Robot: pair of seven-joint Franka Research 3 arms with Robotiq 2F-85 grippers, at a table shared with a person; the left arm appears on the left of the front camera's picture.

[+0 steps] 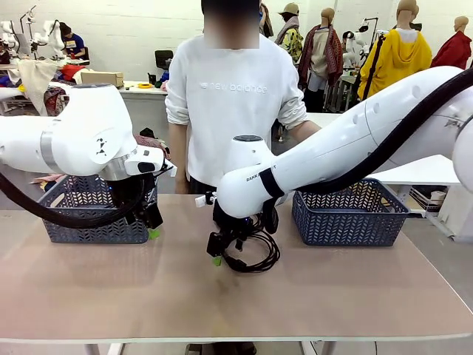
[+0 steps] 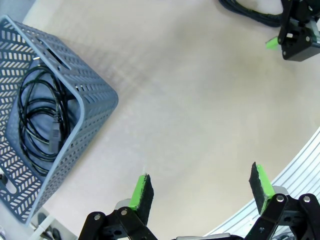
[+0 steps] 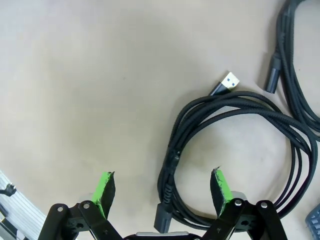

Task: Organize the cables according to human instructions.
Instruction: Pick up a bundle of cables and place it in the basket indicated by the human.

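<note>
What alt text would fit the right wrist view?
A coiled black braided cable with a silver USB plug lies on a beige table, one side framed by the robot's open green-padded jaws. A second black cable crosses the upper right corner.

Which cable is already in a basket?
The coiled cable in the blue-grey basket beside the left gripper; the other visible cables lie loose on the table under the right gripper.

white wall [image 1: 133, 29] behind cluttered worktables [image 1: 140, 92]; grey floor [image 1: 443, 259].
</note>
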